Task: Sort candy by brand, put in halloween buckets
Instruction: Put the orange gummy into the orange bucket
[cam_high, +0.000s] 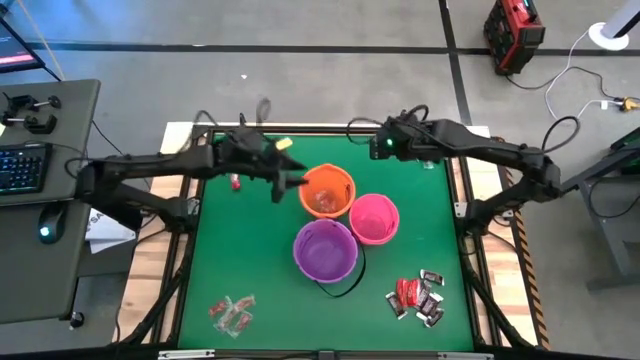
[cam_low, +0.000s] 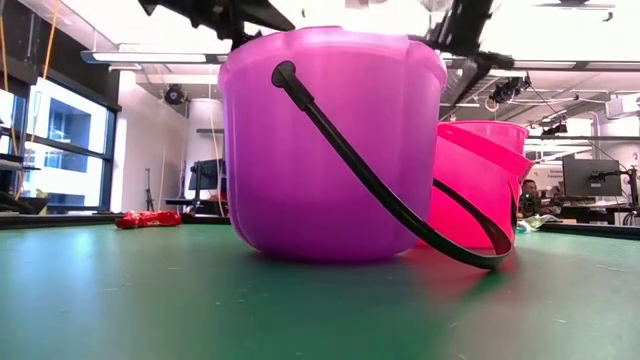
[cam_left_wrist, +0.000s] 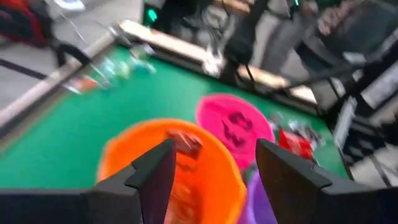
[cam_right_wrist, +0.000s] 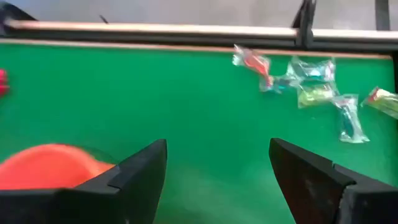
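Three buckets cluster mid-surface (cam_high: 220, 250): orange bucket (cam_high: 327, 191) with a few candy pieces inside, pink bucket (cam_high: 374, 219) and purple bucket (cam_high: 325, 250) touching it, contents of those two can't be told. Left end effector (cam_left_wrist: 211, 165) hovers over the orange bucket's rim, fingers spread, nothing held, a dark wrapped candy (cam_left_wrist: 186, 142) just beyond the fingertips over the bucket; right end effector (cam_right_wrist: 217, 165) released too, at the far edge. Loose candy: red/dark pile (cam_high: 418, 297) near right corner, clear-wrapped pile (cam_high: 231, 311) near left, one red piece (cam_high: 236, 182) far left.

High view looks straight down on the tabletop (cam_high: 230, 250); low view sits level, close in front of the purple bucket (cam_low: 330, 150) — both share it.
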